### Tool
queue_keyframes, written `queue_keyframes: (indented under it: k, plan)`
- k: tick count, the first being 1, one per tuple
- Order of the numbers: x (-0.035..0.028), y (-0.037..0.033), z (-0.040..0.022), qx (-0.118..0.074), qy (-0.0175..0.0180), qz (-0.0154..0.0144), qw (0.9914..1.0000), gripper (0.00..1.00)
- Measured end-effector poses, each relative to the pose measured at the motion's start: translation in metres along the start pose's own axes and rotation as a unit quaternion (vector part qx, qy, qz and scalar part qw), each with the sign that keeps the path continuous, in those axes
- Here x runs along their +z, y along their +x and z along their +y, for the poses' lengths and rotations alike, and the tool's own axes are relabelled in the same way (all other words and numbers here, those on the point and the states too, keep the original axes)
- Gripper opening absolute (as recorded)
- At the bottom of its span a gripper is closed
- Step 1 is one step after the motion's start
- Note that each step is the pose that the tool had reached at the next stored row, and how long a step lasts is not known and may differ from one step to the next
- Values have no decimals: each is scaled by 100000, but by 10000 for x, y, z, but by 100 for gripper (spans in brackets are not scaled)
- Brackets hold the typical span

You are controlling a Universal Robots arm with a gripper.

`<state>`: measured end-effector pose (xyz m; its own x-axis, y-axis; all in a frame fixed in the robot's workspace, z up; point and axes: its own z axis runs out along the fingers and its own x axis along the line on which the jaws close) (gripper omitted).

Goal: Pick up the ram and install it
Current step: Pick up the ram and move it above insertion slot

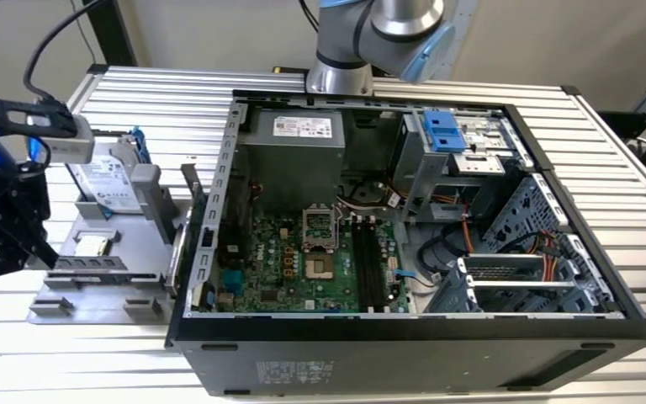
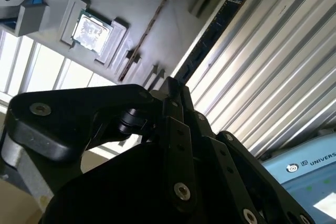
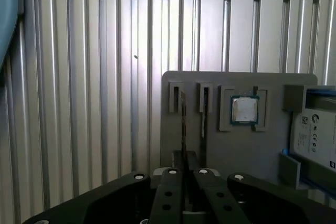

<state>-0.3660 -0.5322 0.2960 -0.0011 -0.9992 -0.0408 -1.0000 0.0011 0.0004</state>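
Jaws: closed | ram [image 2: 208, 38]: pinched between them, jutting out beyond

Probably a robotics lab: an opened computer case [image 1: 413, 353] on a ribbed aluminium bench [image 1: 155, 93], robot arm [image 1: 352, 50] mounted behind.

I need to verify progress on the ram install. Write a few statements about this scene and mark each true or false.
1. The computer case is open, with its motherboard exposed. True.
2. The ram is seated in the motherboard. False: it sits between the fingertips of the end effector, outside the case.
3. The processor chip rests in a pocket of the gray tray. True.
4. The end effector is reaching inside the case. False: it is at the exterior view's left, by the gray tray.
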Motion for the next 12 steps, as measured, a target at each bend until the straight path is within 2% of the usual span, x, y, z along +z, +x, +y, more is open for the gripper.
queue_keyframes:
  k: [12]
  plan:
    - [-270, -11, 0, -1, -3, 155, 100000, 0]
